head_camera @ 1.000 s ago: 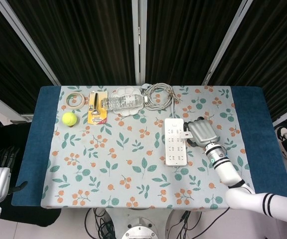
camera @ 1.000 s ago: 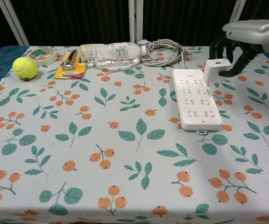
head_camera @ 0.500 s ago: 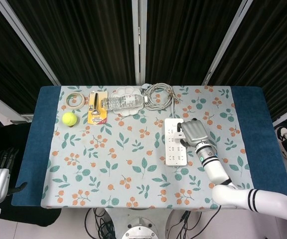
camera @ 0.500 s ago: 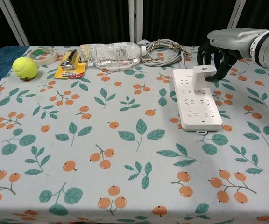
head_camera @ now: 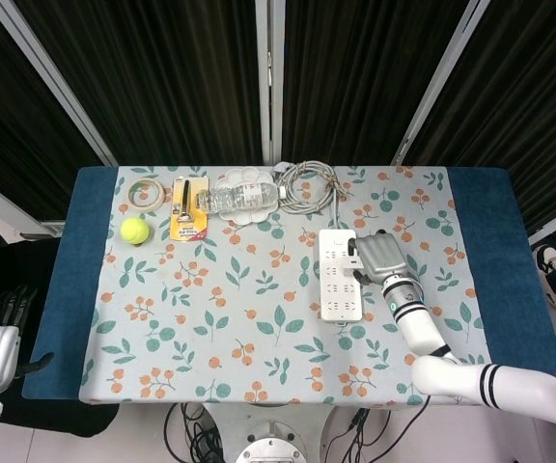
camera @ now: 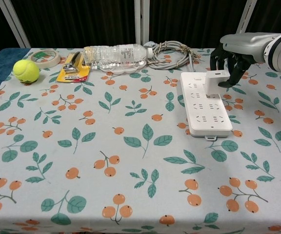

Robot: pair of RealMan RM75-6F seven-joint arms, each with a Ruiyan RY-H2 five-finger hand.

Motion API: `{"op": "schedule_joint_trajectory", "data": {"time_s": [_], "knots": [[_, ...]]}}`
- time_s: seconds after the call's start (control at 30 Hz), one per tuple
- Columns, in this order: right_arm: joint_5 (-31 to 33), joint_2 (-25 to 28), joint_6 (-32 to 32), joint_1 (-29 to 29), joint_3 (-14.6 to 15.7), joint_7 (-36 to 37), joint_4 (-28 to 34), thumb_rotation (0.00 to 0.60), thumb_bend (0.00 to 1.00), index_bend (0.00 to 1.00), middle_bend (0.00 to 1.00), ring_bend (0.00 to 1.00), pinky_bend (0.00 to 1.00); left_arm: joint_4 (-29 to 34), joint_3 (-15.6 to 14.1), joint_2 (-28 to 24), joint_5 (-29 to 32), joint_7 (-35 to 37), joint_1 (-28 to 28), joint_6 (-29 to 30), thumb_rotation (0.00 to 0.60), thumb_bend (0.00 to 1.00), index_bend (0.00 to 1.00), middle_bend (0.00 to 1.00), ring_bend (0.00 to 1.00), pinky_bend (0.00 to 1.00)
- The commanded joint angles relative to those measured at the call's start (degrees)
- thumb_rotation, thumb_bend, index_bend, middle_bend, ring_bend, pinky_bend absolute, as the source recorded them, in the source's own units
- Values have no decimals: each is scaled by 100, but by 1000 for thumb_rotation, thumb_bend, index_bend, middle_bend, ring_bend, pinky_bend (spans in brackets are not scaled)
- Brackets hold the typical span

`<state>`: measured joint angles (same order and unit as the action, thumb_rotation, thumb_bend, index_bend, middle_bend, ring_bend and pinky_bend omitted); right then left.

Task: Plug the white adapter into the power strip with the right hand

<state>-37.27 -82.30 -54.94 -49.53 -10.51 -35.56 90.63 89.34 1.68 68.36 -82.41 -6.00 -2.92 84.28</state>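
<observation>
Right hand (camera: 230, 58) — white adapter (camera: 215, 82) in its fingers, over power strip (camera: 203, 110)

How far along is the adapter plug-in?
Done: the right hand holds the small white adapter block. In hand: the adapter sits over the far end of the white rectangular power strip. Left: whether it's seated can't be told; then release.

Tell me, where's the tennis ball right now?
The tennis ball sits far left on the table in the chest view, just below the tape roll, beside the yellow package.
</observation>
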Motion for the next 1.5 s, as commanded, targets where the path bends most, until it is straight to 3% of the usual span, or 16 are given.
{"op": "schedule_joint_trajectory", "data": {"time_s": [0.03, 1.2, 1.37, 1.5], "knots": [[-2, 4, 1, -6, 17, 16, 2, 600, 423, 784, 677, 465, 273, -2, 0, 3, -4, -4, -1, 0, 600, 102, 10, 0, 0, 0], [74, -310, -158, -121, 283, -196, -259, 600, 432, 807, 676, 479, 240, -185, -21, 129, 1, 142, 24, -33, 600, 102, 10, 0, 0, 0], [114, -220, -60, -114, 313, -192, -179, 600, 426, 674, 603, 431, 182, -185, -15, 125, -5, 145, 33, -10, 600, 102, 10, 0, 0, 0], [122, -109, -5, -104, 322, -152, -62, 600, 411, 441, 458, 292, 72, -182, -17, 119, -21, 133, 37, 5, 600, 102, 10, 0, 0, 0]]}}
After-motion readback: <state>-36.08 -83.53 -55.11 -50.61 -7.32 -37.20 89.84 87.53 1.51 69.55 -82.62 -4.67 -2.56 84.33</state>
